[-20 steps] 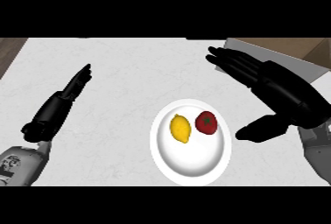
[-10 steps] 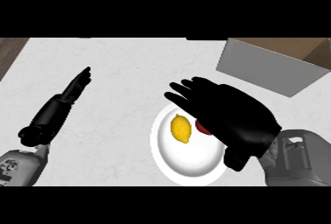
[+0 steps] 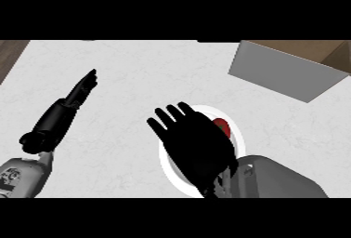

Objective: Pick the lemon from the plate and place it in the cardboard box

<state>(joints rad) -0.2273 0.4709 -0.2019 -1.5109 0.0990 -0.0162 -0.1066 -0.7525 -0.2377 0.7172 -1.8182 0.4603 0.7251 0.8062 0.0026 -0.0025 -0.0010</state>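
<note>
White, faintly marbled worktop (image 3: 137, 69) fills the view; brown strip (image 3: 9, 56) shows past its far-left corner. Cardboard box (image 3: 284, 69) at far-right corner, grey outer wall facing in, brown inside; contents not visible. White plate (image 3: 166, 168) near the front edge, right of centre. Red fruit (image 3: 221, 126) on its far-right part. Lemon not visible: right hand (image 3: 195, 148) lies palm-down over the plate's middle, fingers straight and spread wide; contact with the lemon cannot be told. Left hand (image 3: 65, 108) rests by the left edge, fingers straight, holding nothing.
</note>
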